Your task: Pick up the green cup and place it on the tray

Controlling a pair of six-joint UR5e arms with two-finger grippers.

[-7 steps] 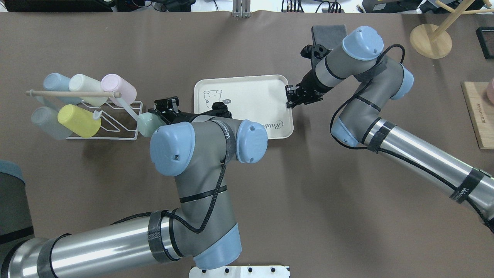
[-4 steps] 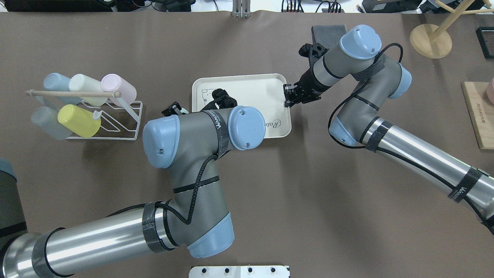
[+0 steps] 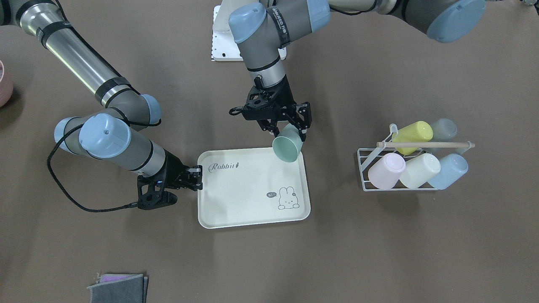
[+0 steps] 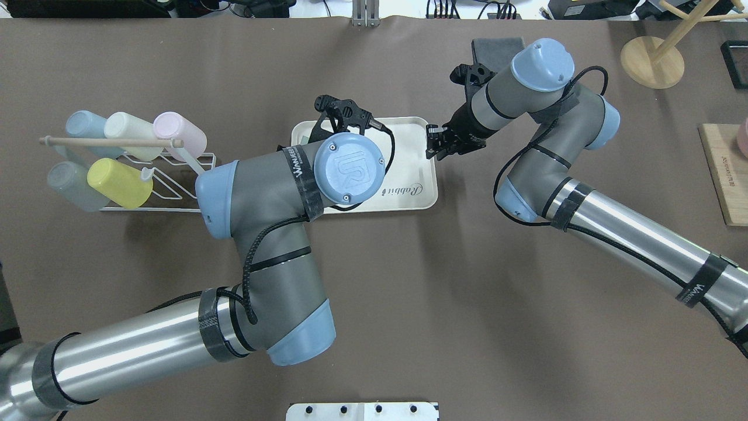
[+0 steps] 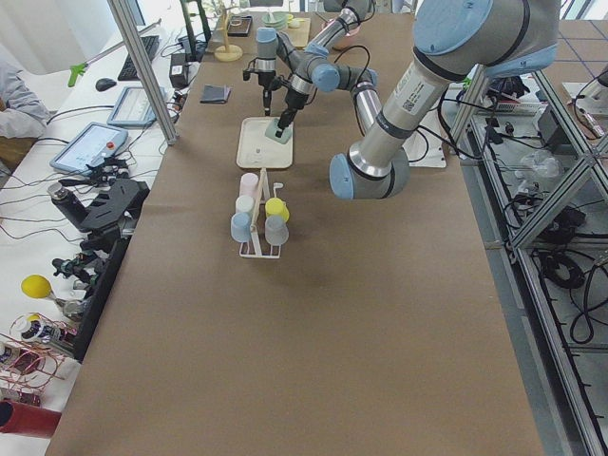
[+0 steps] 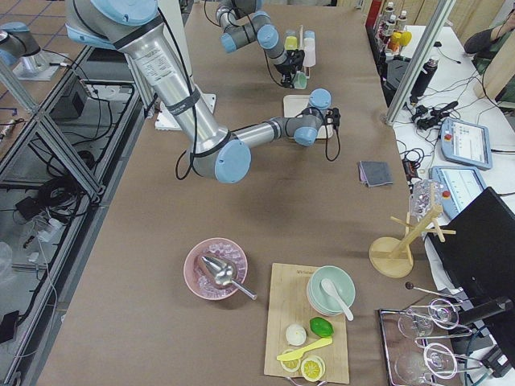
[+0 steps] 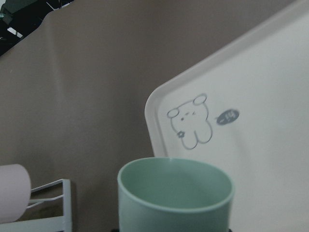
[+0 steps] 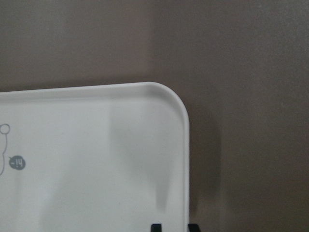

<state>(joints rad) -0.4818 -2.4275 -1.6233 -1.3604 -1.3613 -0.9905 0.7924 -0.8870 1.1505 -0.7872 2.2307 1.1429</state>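
Observation:
The green cup (image 3: 287, 145) is tilted in my left gripper (image 3: 289, 131), which is shut on it. It hangs just above the tray's (image 3: 244, 193) corner nearest the robot, on the rack side. The left wrist view shows the cup's open mouth (image 7: 175, 193) with the tray's bunny drawing (image 7: 192, 124) beyond it. In the overhead view my left arm hides the cup. My right gripper (image 3: 198, 176) is opening at the tray's opposite short edge; its fingertips (image 8: 156, 226) straddle the rim (image 8: 186, 145). It also shows in the overhead view (image 4: 431, 149).
A white wire rack (image 3: 400, 185) beside the tray holds yellow (image 3: 410, 131), pink (image 3: 385, 170), cream (image 3: 421, 170), blue (image 3: 448, 168) and grey (image 3: 442, 128) cups. A grey cloth (image 3: 118, 288) lies at the operators' edge. A wooden stand (image 4: 651, 61) and board (image 4: 724, 175) sit far right.
My left arm has carried the green cup from beside the rack to the right, over the tray's near corner, and its wrist has swung round. The right gripper and tray shifted slightly.

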